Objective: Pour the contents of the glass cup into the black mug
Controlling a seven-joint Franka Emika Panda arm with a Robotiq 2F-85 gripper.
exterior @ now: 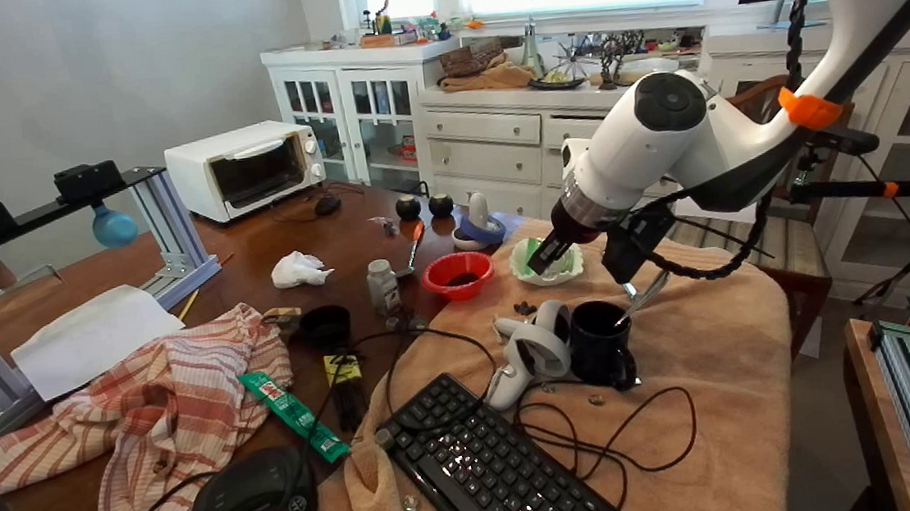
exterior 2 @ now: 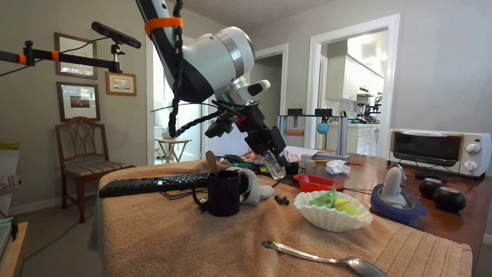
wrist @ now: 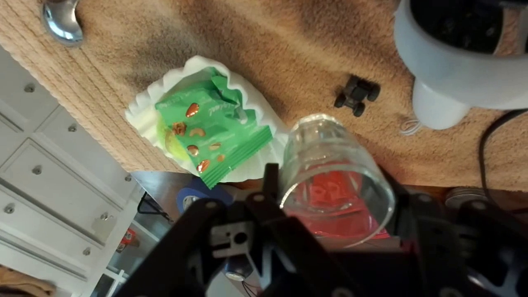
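The clear glass cup [wrist: 326,142] is clasped between the black fingers of my gripper [wrist: 332,181], its rim toward the wrist camera and its base pointing away. Red shows through the glass; I cannot tell whether anything is inside. In an exterior view the cup [exterior 2: 275,168] hangs tilted over the table, base lowest, below the gripper [exterior 2: 275,157]. The black mug [exterior: 597,350] stands upright on the towel with a utensil leaning in it, apart from the gripper [exterior: 544,257]. In an exterior view the mug [exterior 2: 224,194] is nearer the camera than the held cup. The wrist view does not show the mug.
Beside the mug lie white controllers [exterior: 541,347] and a keyboard [exterior: 489,458] with loose cables. A white fluted bowl [exterior 2: 332,221] with a green packet and the red bowl [exterior: 459,274] stand near the gripper. A spoon [exterior 2: 303,254] lies on the towel.
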